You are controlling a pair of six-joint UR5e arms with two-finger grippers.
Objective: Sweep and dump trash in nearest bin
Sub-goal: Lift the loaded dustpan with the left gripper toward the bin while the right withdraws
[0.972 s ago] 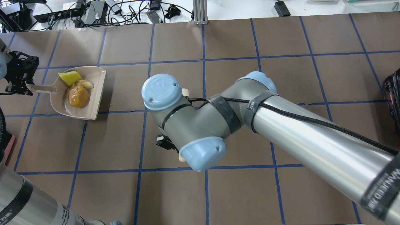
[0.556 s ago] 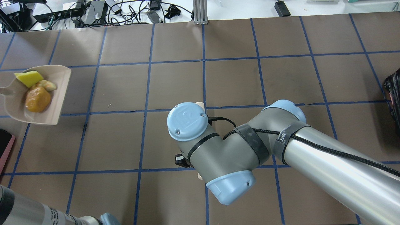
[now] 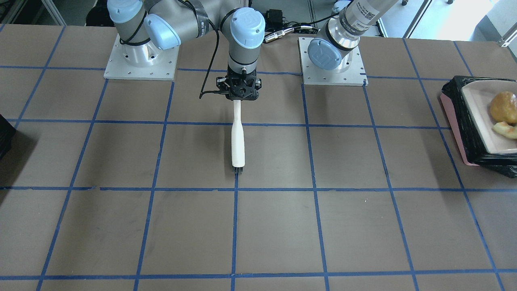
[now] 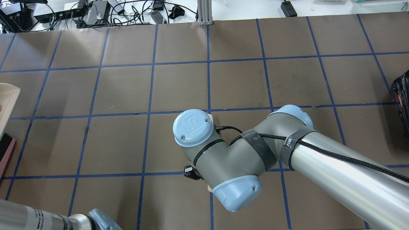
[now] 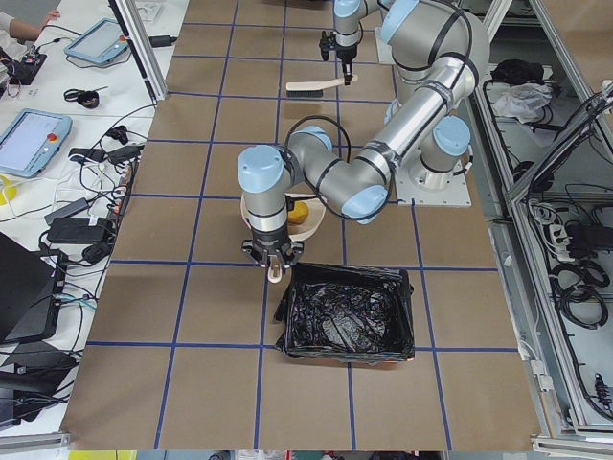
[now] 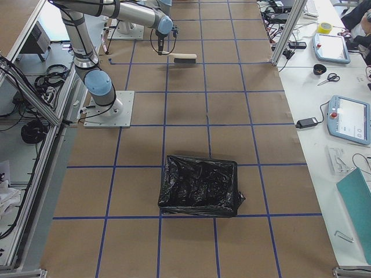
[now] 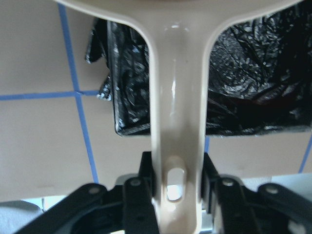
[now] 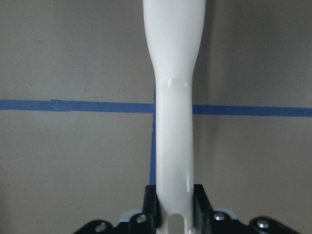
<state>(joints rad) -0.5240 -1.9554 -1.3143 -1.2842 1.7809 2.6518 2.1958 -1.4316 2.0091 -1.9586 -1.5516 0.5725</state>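
Observation:
My left gripper [image 7: 175, 195] is shut on the handle of the white dustpan [image 3: 476, 105], which hangs over the pink-sided bin [image 3: 452, 121] lined with a black bag [image 7: 253, 73]. The golden-brown lump [image 3: 503, 107] and the tan crescent [image 3: 505, 130] lie in the pan. The yellow wedge is out of view. In the exterior left view the pan [image 5: 308, 222] sits at the bin's [image 5: 345, 316] far edge. My right gripper [image 3: 238, 97] is shut on the white-handled brush [image 3: 237, 141], bristles near the table, at mid-table.
A second black-bagged bin [image 6: 200, 185] stands at the table's right end and shows at the overhead view's right edge [image 4: 402, 95]. The right arm's elbow [image 4: 223, 159] covers the table's middle in the overhead view. Cables and boxes line the far edge.
The dustpan with the trash has moved left, almost out of the overhead view, to over the pink bin. The right arm drew back toward the robot with the brush, then stayed.

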